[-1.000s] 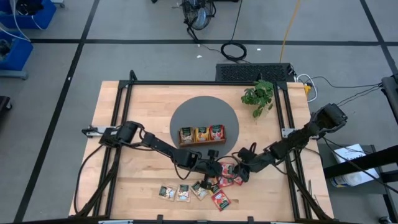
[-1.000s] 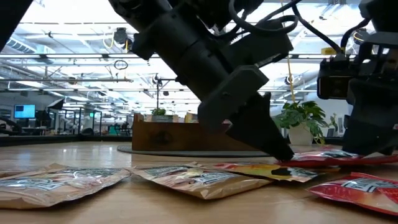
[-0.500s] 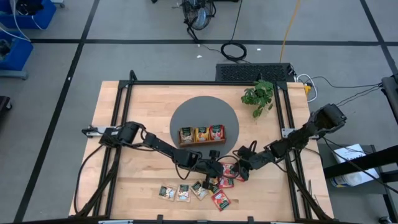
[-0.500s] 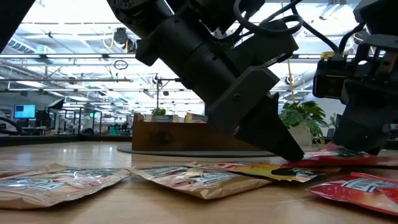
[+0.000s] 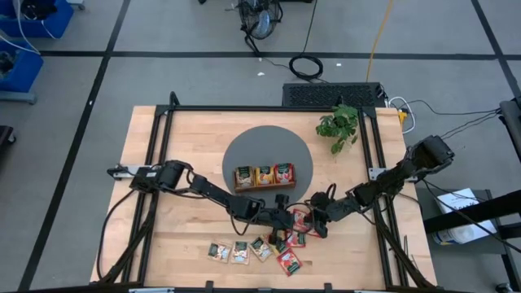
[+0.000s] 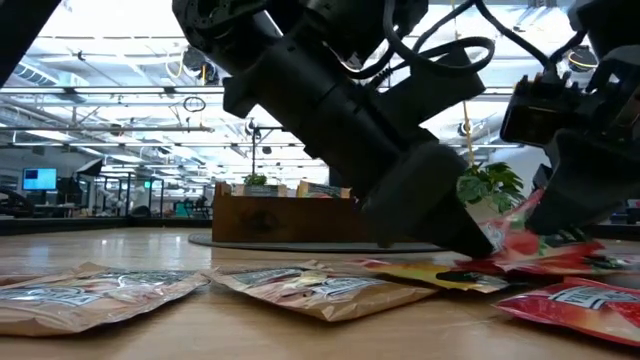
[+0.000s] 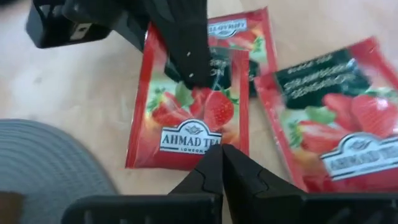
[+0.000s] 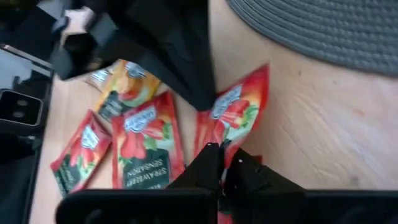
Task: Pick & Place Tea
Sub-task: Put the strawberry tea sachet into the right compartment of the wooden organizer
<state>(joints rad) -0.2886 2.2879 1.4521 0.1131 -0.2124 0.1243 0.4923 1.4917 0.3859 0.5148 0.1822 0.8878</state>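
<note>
Loose tea sachets [image 5: 240, 252] lie along the counter's [image 5: 163, 146] near edge. Just behind, both arms stretch low toward the middle: the right hand [image 5: 313, 221] has pinched a red sachet [image 6: 520, 235], its edge tilted upward; the left hand [image 5: 286, 221], fingers together, presses its other end.

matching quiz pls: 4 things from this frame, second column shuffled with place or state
Things
1. wooden tray
2. potted plant
3. left gripper
4. right gripper

Place or state
A. shut on a red strawberry sachet, lifting one edge off the table
B. on the round grey mat, sachets standing in its three compartments
C. shut, tips at the edge of the same red sachet, holding nothing
D. by the table's far right corner

Pairs: 1-B, 2-D, 3-C, 4-A
</note>
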